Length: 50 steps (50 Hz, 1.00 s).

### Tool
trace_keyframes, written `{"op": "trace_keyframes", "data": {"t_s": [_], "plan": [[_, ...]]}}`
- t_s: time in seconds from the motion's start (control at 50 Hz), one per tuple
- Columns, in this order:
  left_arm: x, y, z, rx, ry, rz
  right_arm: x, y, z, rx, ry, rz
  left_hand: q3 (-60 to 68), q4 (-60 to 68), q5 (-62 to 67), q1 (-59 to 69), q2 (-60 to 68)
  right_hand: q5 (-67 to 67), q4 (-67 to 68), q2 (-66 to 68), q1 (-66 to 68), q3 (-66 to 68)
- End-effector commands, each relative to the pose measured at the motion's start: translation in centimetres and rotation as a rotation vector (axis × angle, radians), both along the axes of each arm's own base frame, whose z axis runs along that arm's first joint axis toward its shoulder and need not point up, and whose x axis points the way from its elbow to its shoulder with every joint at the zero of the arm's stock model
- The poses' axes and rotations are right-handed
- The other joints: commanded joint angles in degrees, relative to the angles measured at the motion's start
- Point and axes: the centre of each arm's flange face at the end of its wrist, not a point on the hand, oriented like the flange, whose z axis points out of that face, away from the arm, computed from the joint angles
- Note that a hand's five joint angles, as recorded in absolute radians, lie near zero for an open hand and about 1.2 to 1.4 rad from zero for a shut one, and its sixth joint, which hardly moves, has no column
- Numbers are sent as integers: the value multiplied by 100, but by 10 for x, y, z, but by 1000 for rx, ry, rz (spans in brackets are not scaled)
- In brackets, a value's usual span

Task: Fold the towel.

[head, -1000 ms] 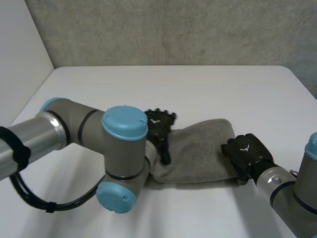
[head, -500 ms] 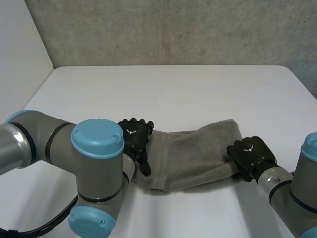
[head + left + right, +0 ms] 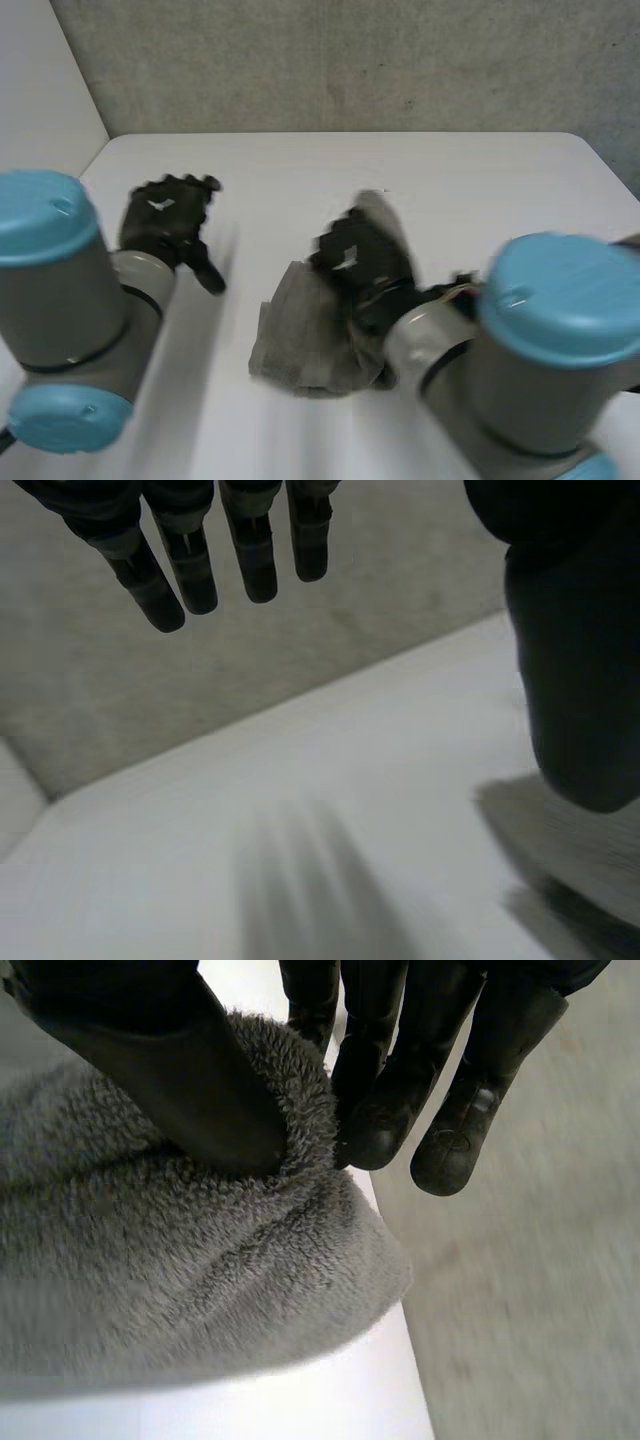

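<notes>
— What has shifted on the white table [image 3: 450, 170] in the last second?
— Both arms. The grey left arm with light-blue caps [image 3: 60, 300] has swung out to its own side. The right arm [image 3: 540, 340] has swept in across the middle. The long grey fluffy towel [image 3: 300, 345], which lay stretched flat between the hands, is now bunched in a heap near the table's middle with one end lifted
— And the hands?
— The black right hand [image 3: 355, 262] has that end: in its wrist view the thumb [image 3: 150, 1070] pinches the towel's [image 3: 200, 1290] edge against the fingers [image 3: 380, 1110]. The black left hand [image 3: 160, 222] has let go and hangs well apart from the cloth, fingers [image 3: 190, 570] straight over bare table, holding nothing
— So where does the fold stand?
— I judge it under way, with the right end being carried over towards the left end. Now that the left end is no longer pinned, the cloth may drag and crumple, and the heap already looks uneven
</notes>
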Motion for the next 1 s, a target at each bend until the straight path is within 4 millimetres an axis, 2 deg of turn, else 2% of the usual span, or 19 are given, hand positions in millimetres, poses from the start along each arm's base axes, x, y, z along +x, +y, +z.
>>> {"op": "trace_keyframes", "data": {"t_s": [0.02, 0.04, 0.1, 0.14, 0.18, 0.22, 0.24, 0.26, 0.28, 0.32, 0.34, 0.38, 0.5, 0.54, 0.66, 0.72, 0.82, 0.9, 1.0], "plan": [[23, -18, 6, 4, 45, 40, 51, 49, -46, 4, 155, 233, -361, -485, -1259, -483, -427, 495, 343, 715, 668, 341], [27, -20, 5, 9, 55, 42, 55, 51, -61, 30, 195, 246, -361, -485, -1259, -483, -427, 495, 343, 715, 668, 341], [33, -23, 3, 20, 66, 51, 61, 51, -79, 72, 226, 246, -361, -485, -1259, -483, -427, 495, 343, 715, 668, 341], [34, -22, 3, 23, 68, 52, 62, 49, -80, 84, 215, 241, -361, -485, -1259, -483, -427, 495, 343, 715, 668, 341], [34, -22, 3, 24, 70, 52, 62, 46, -78, 98, 186, 226, -361, -485, -1259, -483, -427, -306, -458, -86, -134, -460], [32, -22, 3, 22, 71, 41, 61, 42, -57, 152, 72, 183, -361, -485, -1259, -483, -427, -4505, -4658, -4285, -4333, -4659], [32, -22, 3, 22, 71, 41, 61, 42, -57, 152, 72, 183, -361, -485, -1259, -483, -427, -4528, -4680, -4308, -4356, -4682], [30, -21, 5, 18, 74, 32, 58, 43, -39, 186, -4, 164, -361, -485, -1259, -483, -427, -6060, -6212, -5840, -5888, -6214], [30, -21, 5, 18, 74, 32, 58, 43, -39, 186, -5, 164, -361, -485, -1259, -483, -427, -6076, -6228, -5856, -5903, -6230], [25, -21, 8, 9, 85, 8, 47, 35, -13, 277, -150, 106, -361, -485, -1259, -483, -427, -6505, -6657, -6285, -6332, -6659], [25, -21, 8, 9, 85, 8, 47, 35, -13, 277, -151, 105, -361, -485, -1259, -483, -427, -6505, -6657, -6285, -6332, -6659], [15, -18, 15, -6, 122, -34, 24, 9, 4, 364, -277, 2, -361, -485, -1259, -483, -427, -6505, -6657, -6285, -6332, -6659], [0, -12, 22, -6, 191, -88, -7, -19, 20, 450, -417, -107, -344, -468, -1242, -466, -410, -6505, -6657, -6285, -6332, -6659], [-6, -11, 21, 4, 219, -99, -22, -35, 17, 505, -441, -152, -310, -434, -1209, -433, -376, -6505, -6657, -6285, -6332, -6659], [-26, -1, 7, 46, 213, -156, -46, -59, 5, 593, -436, -249, -260, -384, -1158, -382, -326, -6505, -6657, -6285, -6332, -6659], [-42, 13, -12, 99, 183, -205, -48, -60, 2, 608, -436, -258, -276, -400, -1175, -399, -342, -6505, -6657, -6285, -6332, -6659], [-51, 24, -47, 185, 126, -228, -44, -65, -34, 732, -415, -301, -276, -401, -1175, -399, -342, -6505, -6657, -6285, -6332, -6659], [-57, 36, -78, 263, 68, -254, -42, -67, -49, 774, -403, -319, -293, -417, -1192, -416, -359, -6505, -6657, -6285, -6332, -6659], [-56, 39, -96, 309, 38, -251, -40, -69, -75, 823, -357, -340, -293, -417, -1192, -416, -359, -6505, -6657, -6285, -6332, -6659]]}}
